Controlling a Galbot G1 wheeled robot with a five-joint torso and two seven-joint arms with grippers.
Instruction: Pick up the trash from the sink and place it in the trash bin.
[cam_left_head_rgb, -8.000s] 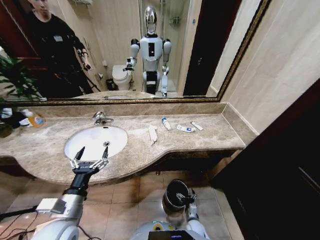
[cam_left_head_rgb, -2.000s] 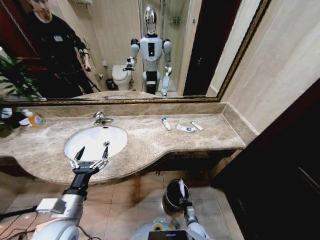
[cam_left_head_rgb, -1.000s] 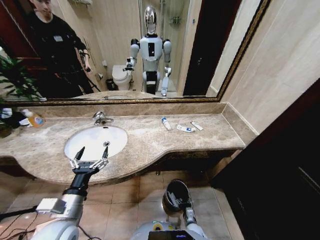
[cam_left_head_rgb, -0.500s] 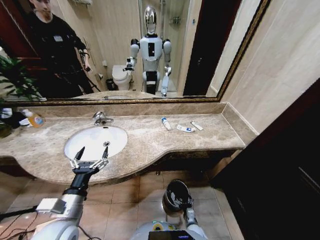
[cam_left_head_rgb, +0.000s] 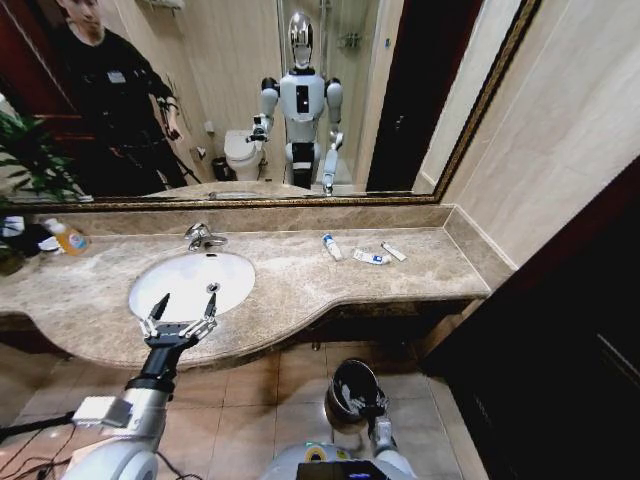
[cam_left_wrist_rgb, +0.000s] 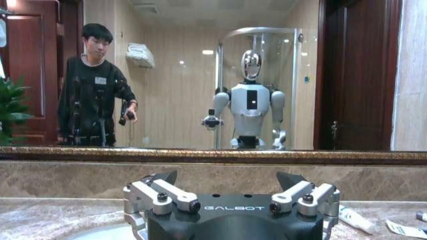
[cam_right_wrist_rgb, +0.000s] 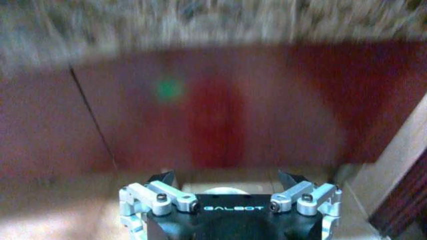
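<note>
The left gripper (cam_left_head_rgb: 180, 312) is held over the front rim of the sink (cam_left_head_rgb: 190, 283), at about 7 o'clock in the head view, with its fingers spread wide and nothing between them. The same spread is seen in the left wrist view (cam_left_wrist_rgb: 227, 186), where the mirror and the bench's back ledge lie beyond it.

The right gripper (cam_left_head_rgb: 372, 402) is held low, at about 6 o'clock, at the silver rim of the trash bin (cam_left_head_rgb: 350, 392) on the tiled floor below the bench edge. In the right wrist view its fingers (cam_right_wrist_rgb: 161, 179) are seen parted and empty (the dark red cabinet front fills the background).

Three pieces of trash are left on the bench (cam_left_head_rgb: 300, 290), well apart from the sink, toward 3 o'clock: a tiny bottle with blue cap (cam_left_head_rgb: 331, 246), a white-blue tube (cam_left_head_rgb: 371, 257) just beside it, and another white tube (cam_left_head_rgb: 393, 252). An orange soap bottle (cam_left_head_rgb: 68, 238) stands at 10 o'clock.
</note>
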